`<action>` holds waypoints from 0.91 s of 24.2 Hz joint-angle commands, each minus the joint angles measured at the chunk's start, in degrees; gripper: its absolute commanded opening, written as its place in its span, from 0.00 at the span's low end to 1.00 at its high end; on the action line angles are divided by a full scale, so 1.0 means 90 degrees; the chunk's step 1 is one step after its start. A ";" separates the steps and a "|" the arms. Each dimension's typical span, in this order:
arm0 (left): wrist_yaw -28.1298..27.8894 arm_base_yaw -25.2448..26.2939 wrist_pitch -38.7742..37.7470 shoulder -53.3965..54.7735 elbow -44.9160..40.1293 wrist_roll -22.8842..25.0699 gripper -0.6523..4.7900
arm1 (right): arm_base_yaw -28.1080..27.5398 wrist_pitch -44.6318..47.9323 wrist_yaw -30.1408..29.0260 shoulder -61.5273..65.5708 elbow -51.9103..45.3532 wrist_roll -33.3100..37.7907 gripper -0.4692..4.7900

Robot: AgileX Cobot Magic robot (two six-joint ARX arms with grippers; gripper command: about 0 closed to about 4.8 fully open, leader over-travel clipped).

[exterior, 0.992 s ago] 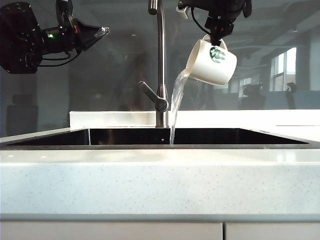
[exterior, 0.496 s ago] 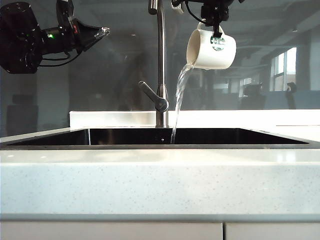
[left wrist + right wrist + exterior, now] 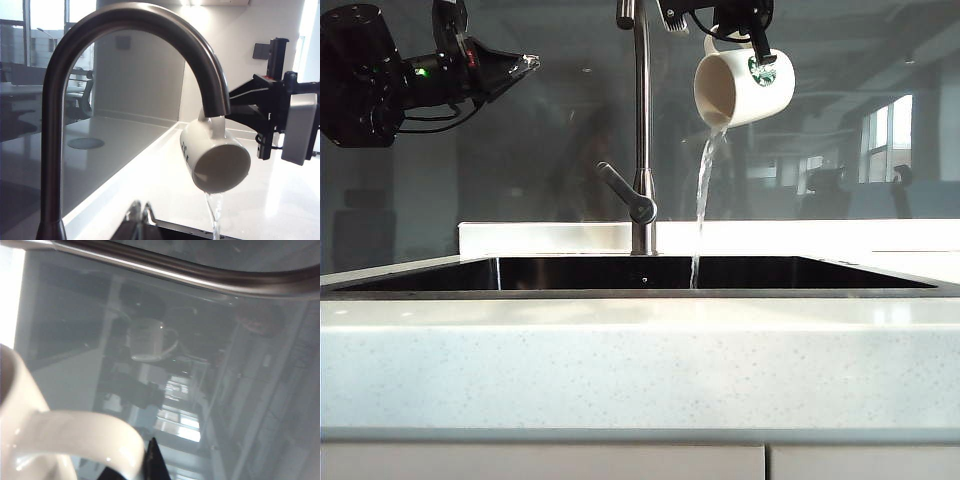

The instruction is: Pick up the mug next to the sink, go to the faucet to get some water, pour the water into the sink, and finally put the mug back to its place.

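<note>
Over the dark sink (image 3: 620, 272) I hold my right gripper (image 3: 752, 35), clamped on the mug (image 3: 744, 85) handle at twelve o'clock, tipped so water drains, left gripper (image 3: 525, 64) pinched together, idle at ten o'clock.

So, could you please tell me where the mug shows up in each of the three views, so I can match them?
Exterior view: the mug hangs top centre-right, tipped, held by the right gripper, pouring into the sink.
Left wrist view: mug centre-right, mouth towards the camera, dripping water.
Right wrist view: its handle and side fill the near corner.
Shared landmark: the faucet, whose pipe shows in all three.
</note>
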 commanded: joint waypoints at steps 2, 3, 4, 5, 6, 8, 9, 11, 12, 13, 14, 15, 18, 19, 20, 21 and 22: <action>0.0022 -0.0015 0.0075 -0.0056 0.0027 -0.0073 0.11 | 0.0027 0.0444 0.0274 -0.0117 0.0102 -0.0432 0.09; 0.0027 -0.0015 0.0075 -0.0056 0.0027 -0.0104 0.11 | 0.0027 0.0442 0.0408 -0.0117 0.0100 -0.0430 0.09; 0.0024 -0.0015 0.0075 -0.0056 0.0027 -0.0168 0.11 | 0.0027 0.0440 0.0474 -0.0117 0.0100 -0.0408 0.09; 0.0027 -0.0015 0.0075 -0.0056 0.0027 -0.0187 0.11 | 0.0027 0.0440 0.0498 -0.0117 0.0100 -0.0357 0.09; 0.0027 -0.0015 0.0075 -0.0056 0.0027 -0.0199 0.11 | 0.0027 0.0442 0.0500 -0.0117 0.0100 -0.0321 0.09; 0.0027 -0.0015 0.0075 -0.0056 0.0027 -0.0221 0.11 | 0.0027 0.0447 0.0500 -0.0119 0.0100 0.0007 0.09; 0.0027 -0.0015 0.0075 -0.0056 0.0027 -0.0221 0.11 | 0.0027 0.0447 0.0505 -0.0119 0.0100 0.0236 0.09; 0.0022 -0.0015 0.0075 -0.0056 0.0027 -0.0270 0.11 | 0.0027 0.0449 0.0568 -0.0119 0.0100 0.1491 0.09; 0.0022 -0.0015 0.0075 -0.0056 0.0027 -0.0340 0.11 | 0.0027 0.0442 0.0809 -0.0119 0.0100 0.2693 0.09; 0.0027 -0.0015 0.0075 -0.0056 0.0027 -0.0369 0.11 | 0.0027 0.0406 0.1083 -0.0119 0.0100 0.3475 0.09; 0.0027 -0.0015 0.0097 -0.0056 0.0027 -0.0398 0.11 | 0.0022 0.0153 0.1455 -0.0124 0.0100 0.4510 0.09; 0.0027 -0.0015 0.0153 -0.0056 0.0027 -0.0396 0.11 | -0.0024 -0.0279 0.1460 -0.0177 0.0097 0.5127 0.09; -0.0104 -0.0015 0.0374 -0.0056 0.0024 -0.0311 0.11 | -0.0335 -0.1496 0.0690 -0.0328 0.0095 0.7322 0.09; -0.0255 -0.0015 0.0413 -0.0056 0.0027 -0.0308 0.11 | -0.0447 -0.1751 0.0437 -0.0367 0.0095 0.7820 0.09; -0.0440 -0.0015 0.0447 -0.0061 0.0027 -0.0313 0.11 | -0.0661 -0.2045 -0.0034 -0.0398 0.0090 0.8493 0.09; -0.0498 -0.0015 0.0447 -0.0061 0.0027 -0.0321 0.11 | -0.0784 -0.2176 -0.0291 -0.0413 0.0085 0.8833 0.09; -0.0515 -0.0015 0.0444 -0.0061 0.0027 -0.0340 0.11 | -0.0884 -0.2242 -0.0454 -0.0437 0.0061 0.9068 0.09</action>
